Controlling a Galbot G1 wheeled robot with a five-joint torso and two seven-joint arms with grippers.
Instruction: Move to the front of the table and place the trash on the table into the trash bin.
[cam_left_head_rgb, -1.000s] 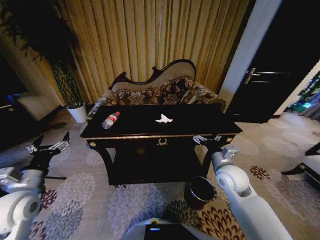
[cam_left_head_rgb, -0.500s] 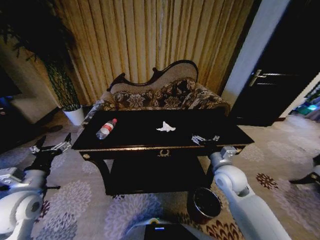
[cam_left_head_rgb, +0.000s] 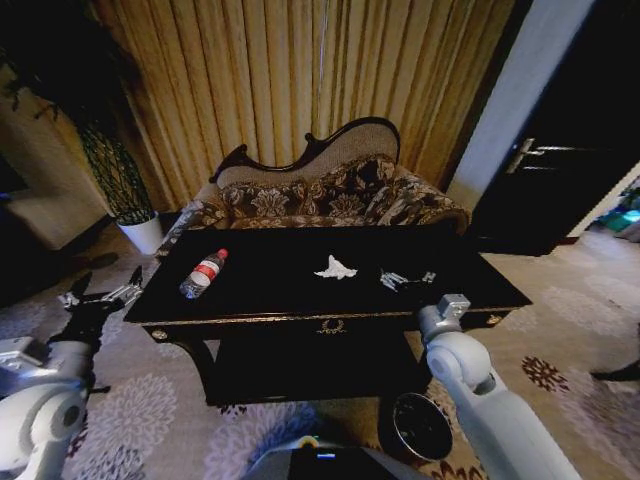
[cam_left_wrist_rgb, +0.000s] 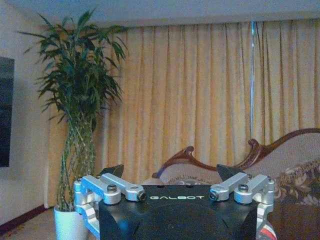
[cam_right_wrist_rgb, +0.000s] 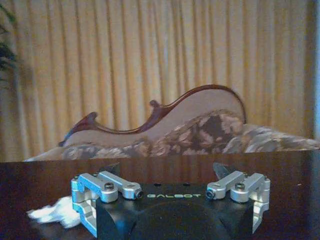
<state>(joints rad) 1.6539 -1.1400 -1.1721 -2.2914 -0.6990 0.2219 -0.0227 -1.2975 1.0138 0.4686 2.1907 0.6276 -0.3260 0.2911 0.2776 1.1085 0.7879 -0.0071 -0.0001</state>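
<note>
The black table (cam_left_head_rgb: 270, 300) with gold trim stands right before me. A clear bottle (cam_left_head_rgb: 203, 273) with a red cap lies on its left part. A crumpled white tissue (cam_left_head_rgb: 336, 267) lies near the middle; the right wrist view shows this tissue (cam_right_wrist_rgb: 52, 212) on the dark table top (cam_right_wrist_rgb: 290, 190). My right gripper (cam_left_head_rgb: 405, 279) is open over the table's front right, a short way right of the tissue. My left gripper (cam_left_head_rgb: 100, 290) hangs open off the table's left end. In the wrist views both the left gripper (cam_left_wrist_rgb: 170, 172) and the right gripper (cam_right_wrist_rgb: 166, 168) hold nothing. The trash bin (cam_left_head_rgb: 420, 427) stands on the floor by my right arm.
A carved floral sofa (cam_left_head_rgb: 330, 195) sits close behind the table, with curtains behind it. A tall plant in a white pot (cam_left_head_rgb: 143, 233) stands at the back left. A dark door (cam_left_head_rgb: 560, 150) is at the right. Patterned carpet (cam_left_head_rgb: 140, 420) surrounds the table.
The whole view has shifted as the camera came closer to the table. The table looks larger, and the bin sits lower in view. My right gripper now shows over the table top.
</note>
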